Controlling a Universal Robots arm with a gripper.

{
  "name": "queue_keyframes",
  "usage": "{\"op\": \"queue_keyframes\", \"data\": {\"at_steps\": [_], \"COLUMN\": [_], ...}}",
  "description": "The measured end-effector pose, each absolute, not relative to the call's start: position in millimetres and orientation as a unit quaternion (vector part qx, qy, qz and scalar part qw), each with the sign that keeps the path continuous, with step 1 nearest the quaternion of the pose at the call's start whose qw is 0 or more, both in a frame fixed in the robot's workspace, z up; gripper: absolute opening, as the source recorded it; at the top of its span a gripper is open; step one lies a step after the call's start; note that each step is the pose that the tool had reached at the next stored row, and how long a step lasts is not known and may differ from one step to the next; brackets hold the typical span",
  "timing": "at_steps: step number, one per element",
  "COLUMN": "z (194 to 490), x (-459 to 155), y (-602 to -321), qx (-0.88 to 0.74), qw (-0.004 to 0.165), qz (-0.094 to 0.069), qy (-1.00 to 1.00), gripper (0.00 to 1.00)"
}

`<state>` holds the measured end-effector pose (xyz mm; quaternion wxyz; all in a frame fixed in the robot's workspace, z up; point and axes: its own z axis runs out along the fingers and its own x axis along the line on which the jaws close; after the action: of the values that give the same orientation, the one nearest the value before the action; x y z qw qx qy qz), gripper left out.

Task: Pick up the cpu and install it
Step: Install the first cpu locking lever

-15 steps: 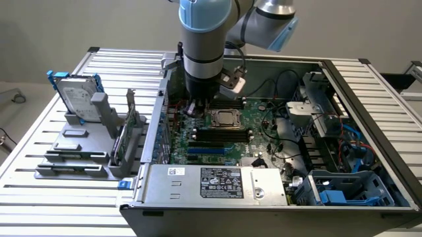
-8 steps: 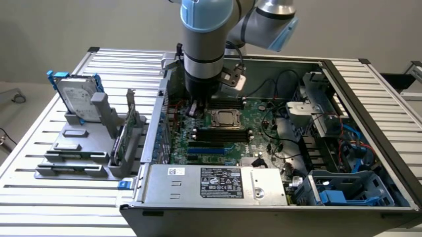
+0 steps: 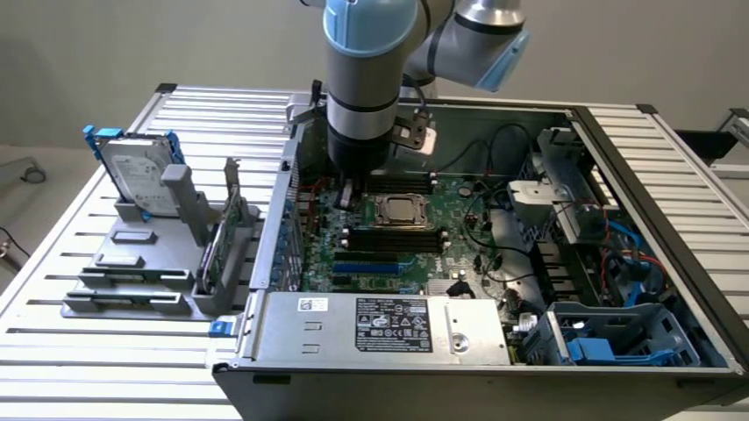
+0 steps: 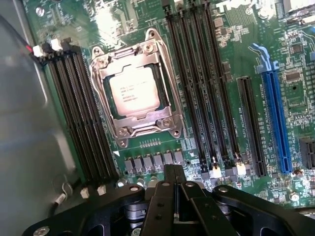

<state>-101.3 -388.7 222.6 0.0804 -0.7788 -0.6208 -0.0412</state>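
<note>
Going L to R in the exterior view: hard drive [image 3: 139,178] w/ blue brackets stands upright in the grey rack [image 3: 129,281] on the slatted counter [image 3: 70,351], well apart from the job. Next the open computer case [image 3: 690,289], arm [image 3: 365,88] reaching down into it at the motherboard's [image 3: 468,219] far edge. The cpu [image 3: 401,210] sits inside the socket frame [image 3: 377,220], flat, silver top up, so it looks already seated to me.

Key relation: my gripper [image 4: 174,172] has its fingers together, holding nothing, just beside the socket on the side toward the exterior view's left and back. In the wrist view the cpu [image 4: 134,91] lies ahead of the fingertips, apart from them, w/ a row of small grey components between. Chip is square, no real long axis; its edges run skewed to the finger line. Socket frame [image 4: 138,88] around it appears closed, RAM slots [image 4: 81,113] flank both sides, blue PCIe slot [image 4: 275,118] further over.

Writing: print on the cpu lid, can't read it. PSU label [image 3: 394,324] at the case front has text + logos, illegible too. No brand I can make out.
</note>
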Motion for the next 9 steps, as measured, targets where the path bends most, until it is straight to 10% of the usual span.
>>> {"op": "queue_keyframes", "data": {"at_steps": [9], "z": [222.6], "x": [-101.3], "y": [-384.5], "qx": [-0.738], "qw": [0.082], "qz": [-0.035], "qy": [-0.669], "gripper": [0.11]}}
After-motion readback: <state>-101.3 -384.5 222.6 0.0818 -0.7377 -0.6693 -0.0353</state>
